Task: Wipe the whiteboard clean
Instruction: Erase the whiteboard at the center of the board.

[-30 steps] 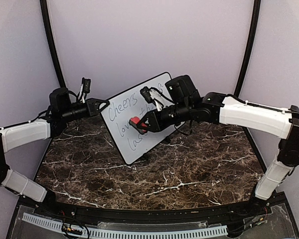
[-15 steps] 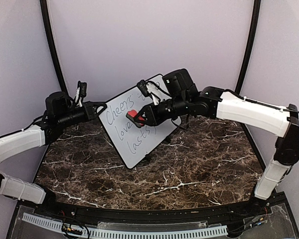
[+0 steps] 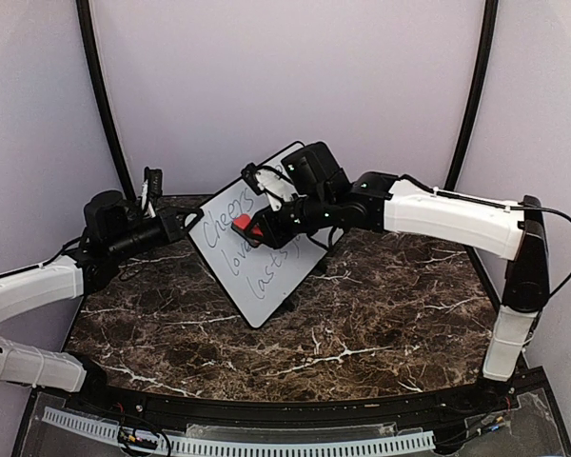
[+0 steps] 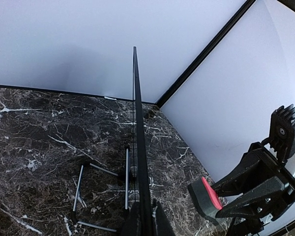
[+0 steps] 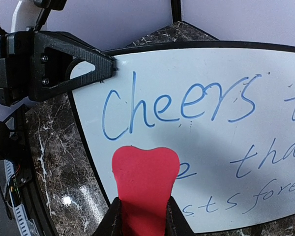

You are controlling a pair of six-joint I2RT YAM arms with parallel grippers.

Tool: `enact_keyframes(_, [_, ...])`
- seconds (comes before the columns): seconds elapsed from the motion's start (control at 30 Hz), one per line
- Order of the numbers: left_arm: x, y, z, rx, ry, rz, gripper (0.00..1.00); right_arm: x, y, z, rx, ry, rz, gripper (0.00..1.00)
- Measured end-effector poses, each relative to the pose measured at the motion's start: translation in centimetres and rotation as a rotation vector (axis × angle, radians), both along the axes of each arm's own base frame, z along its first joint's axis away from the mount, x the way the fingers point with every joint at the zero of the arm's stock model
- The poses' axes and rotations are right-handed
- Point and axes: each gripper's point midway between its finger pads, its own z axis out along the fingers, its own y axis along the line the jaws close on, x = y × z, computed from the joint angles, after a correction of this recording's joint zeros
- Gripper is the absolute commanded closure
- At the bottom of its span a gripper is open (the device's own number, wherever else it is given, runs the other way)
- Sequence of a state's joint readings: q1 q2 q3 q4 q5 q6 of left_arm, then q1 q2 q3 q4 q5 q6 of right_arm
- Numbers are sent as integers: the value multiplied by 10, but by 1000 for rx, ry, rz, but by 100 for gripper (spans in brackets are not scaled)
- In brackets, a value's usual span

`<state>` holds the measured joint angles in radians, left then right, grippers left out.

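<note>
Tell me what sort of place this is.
Probably a robot lab work cell: a left arm and a right arm mounted at a marble-patterned table, closed in by plain pale walls and black poles.

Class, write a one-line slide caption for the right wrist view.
Red eraser in the right end effector faces "Cheers" on the whiteboard.

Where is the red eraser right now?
Top view, left of centre: red eraser clamped in the right gripper, held just off the face of the whiteboard, below "Cheers", near the left gripper.
</note>
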<state>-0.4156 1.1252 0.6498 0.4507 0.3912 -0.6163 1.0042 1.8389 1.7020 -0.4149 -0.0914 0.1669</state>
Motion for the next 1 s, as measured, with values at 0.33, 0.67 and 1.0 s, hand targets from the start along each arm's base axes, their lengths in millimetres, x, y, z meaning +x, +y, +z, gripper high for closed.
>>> enact_keyframes(0.33, [1, -1, 0, -7, -9, -1, 100, 8, 35, -1, 2, -151, -1, 91])
enact_keyframes(0.67, [0, -5, -6, -22, 12, -18, 100, 20, 53, -12, -11, -211, -12, 91])
enact_keyframes(1.0, [2, -6, -6, -31, 14, -18, 100, 14, 62, -9, 11, -224, 5, 92])
